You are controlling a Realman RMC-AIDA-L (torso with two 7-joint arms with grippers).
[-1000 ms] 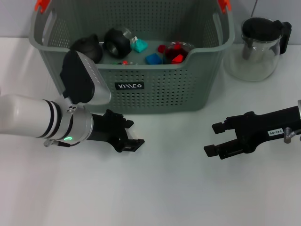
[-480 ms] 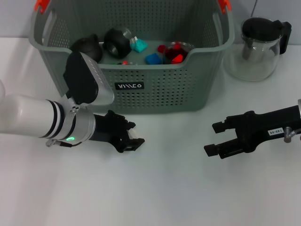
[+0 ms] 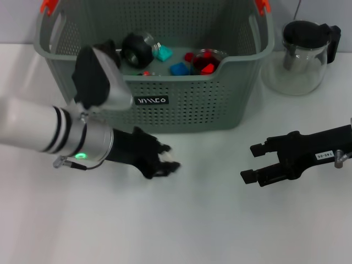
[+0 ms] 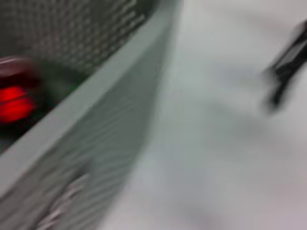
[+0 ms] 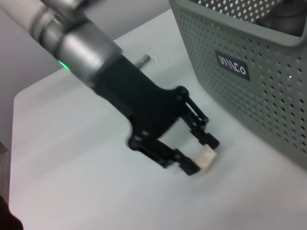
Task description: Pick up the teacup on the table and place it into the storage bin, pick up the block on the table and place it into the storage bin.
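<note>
Small pale cream block (image 5: 207, 156) pinched between the black fingers of the left gripper (image 3: 165, 164), low over the white table (image 3: 181, 231).
Held just near of the large grey-green perforated storage bin (image 3: 181, 107), toward its left half. Right gripper (image 3: 254, 163) low over the table well to the right, jaws parted, holding nothing. Clear glass teapot with black lid (image 3: 304, 50) right of bin.

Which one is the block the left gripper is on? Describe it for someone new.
Start at the storage bin, then drop to the bare table in front of its black label. There the left gripper has its fingertips around the block: small, pale cream, the only block outside the bin.
</note>
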